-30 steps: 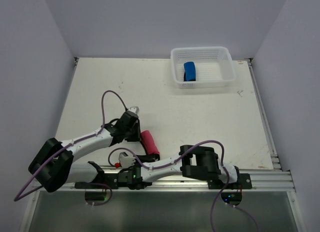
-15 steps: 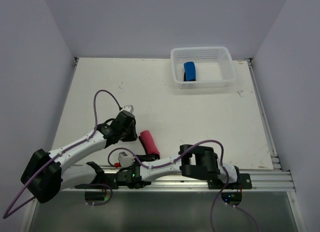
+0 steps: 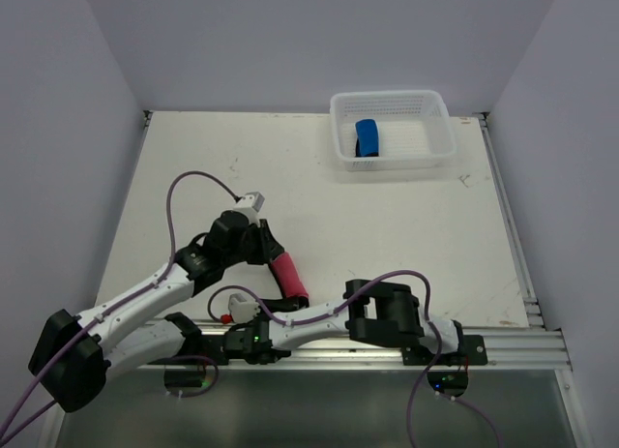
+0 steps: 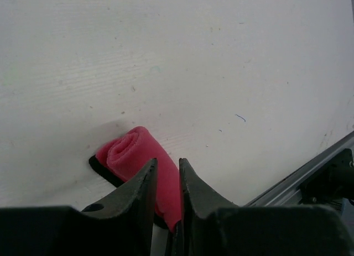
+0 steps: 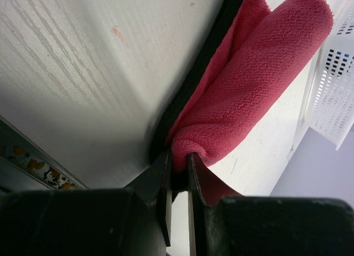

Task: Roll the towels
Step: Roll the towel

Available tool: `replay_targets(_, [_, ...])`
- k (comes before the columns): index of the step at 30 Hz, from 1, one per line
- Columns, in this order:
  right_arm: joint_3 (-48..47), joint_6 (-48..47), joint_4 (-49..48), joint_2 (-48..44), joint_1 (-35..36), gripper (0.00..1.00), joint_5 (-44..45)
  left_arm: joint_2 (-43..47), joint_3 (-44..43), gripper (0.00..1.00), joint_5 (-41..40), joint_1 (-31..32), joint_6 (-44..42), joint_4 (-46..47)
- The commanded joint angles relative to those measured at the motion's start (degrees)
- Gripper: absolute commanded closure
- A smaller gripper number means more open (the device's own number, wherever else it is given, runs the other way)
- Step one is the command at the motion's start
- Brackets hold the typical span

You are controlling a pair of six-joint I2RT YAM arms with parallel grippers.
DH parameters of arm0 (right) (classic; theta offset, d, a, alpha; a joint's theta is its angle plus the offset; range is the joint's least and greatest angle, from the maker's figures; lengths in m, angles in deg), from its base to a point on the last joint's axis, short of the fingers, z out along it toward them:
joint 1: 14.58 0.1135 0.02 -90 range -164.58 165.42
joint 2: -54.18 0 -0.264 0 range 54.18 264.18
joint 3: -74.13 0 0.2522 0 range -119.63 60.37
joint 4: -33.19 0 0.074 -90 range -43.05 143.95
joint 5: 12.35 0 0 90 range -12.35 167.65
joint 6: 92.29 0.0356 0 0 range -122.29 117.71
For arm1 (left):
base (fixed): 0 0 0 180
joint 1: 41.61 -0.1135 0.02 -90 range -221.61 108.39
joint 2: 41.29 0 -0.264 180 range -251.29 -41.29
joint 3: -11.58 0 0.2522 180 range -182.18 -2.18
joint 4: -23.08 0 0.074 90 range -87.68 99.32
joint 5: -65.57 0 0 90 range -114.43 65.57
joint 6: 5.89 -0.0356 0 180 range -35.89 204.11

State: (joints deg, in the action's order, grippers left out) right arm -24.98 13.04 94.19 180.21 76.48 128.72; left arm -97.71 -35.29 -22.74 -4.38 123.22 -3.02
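Two towels are in sight, both rolled into short cylinders. The pink-red towel lies on the counter close to its near edge, just ahead of the arm bases. It is a fuzzy roll whose spiral end shows in the left wrist view, with a dark edging strip running beneath it along one side. The blue towel sits inside the white mesh basket at the far right of the counter, well apart from the pink one; its texture is too small to make out. The right end effector has its jaws nearly together, pinching the near end of the pink-red roll. The left end effector stands over the same roll, jaws a narrow slit apart, with red fabric showing in the gap. It does not grip the cloth, because the fingers are raised above it.
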Motion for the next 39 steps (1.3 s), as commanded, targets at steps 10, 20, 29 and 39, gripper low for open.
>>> replay_targets(10, [0.61, 4.09, -5.32, 5.62, -1.86, 1.0, -14.86, -7.29, 9.37, 0.78, 12.02, -0.23, -0.79, 20.42])
replay_targets(20, [3.33, 5.76, -7.16, 2.02, -2.47, 1.0, -13.89, -8.88, 13.58, 0.85, 5.69, -0.14, -0.97, 19.45])
replay_targets(29, [7.38, 10.77, -10.68, -5.1, -3.09, 0.82, -12.75, -10.81, 16.93, 0.87, 1.73, -0.14, 0.35, 22.79])
replay_targets(39, [8.08, 14.02, -10.24, -13.52, -3.0, 0.57, -13.01, -13.1, 15.53, 0.87, 1.21, -0.14, -0.09, 22.62])
